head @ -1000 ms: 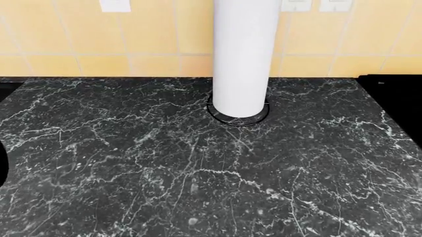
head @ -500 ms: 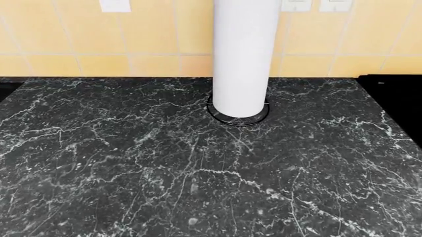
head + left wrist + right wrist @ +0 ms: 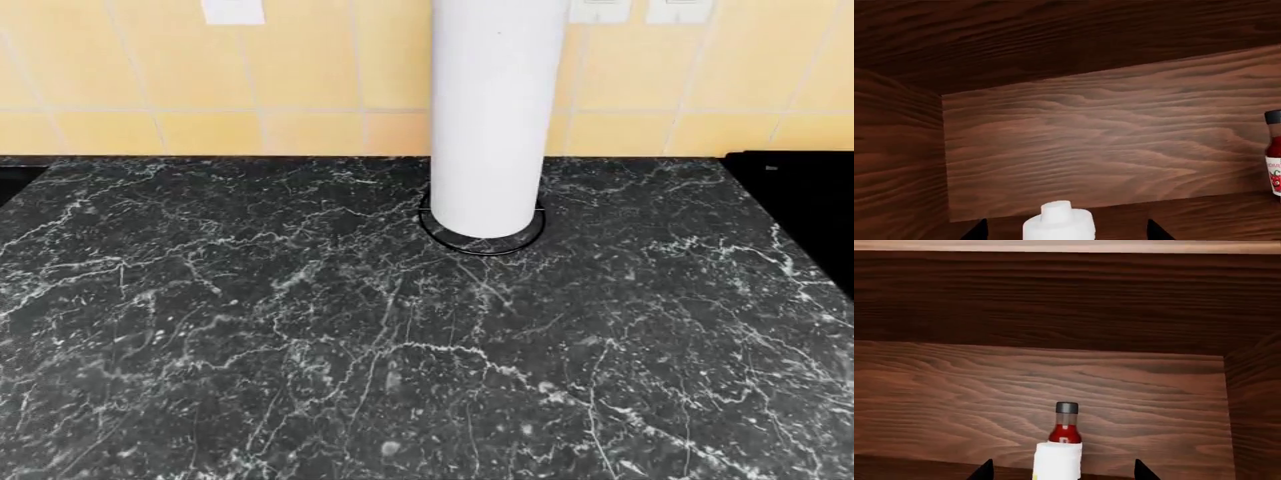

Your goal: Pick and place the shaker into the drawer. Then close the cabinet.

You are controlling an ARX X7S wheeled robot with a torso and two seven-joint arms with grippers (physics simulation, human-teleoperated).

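Surface finish check
Cabinet point(image 3: 1107, 145): reddish-brown grained wood, matt. Counter point(image 3: 334, 340): black veined marble, glossy. Shaker point(image 3: 1057, 222): smooth white, prob. plastic.

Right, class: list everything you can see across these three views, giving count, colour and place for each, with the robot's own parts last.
shaker: one, white, inside the cabinet, between the left fingertips
bottle: one, red with black cap and white label, upright in the cabinet, between the right fingertips
cabinet: one, reddish-brown wood, fills both wrist views
counter: one, black marble with white veins, across the head view
cylinder: one, white, upright on a dark ring at the counter's back
wall: one, yellow tiles, behind the counter
wall plates: three, white, top of the wall
left end effector: one, dark tips, open
right end effector: one, dark tips, open
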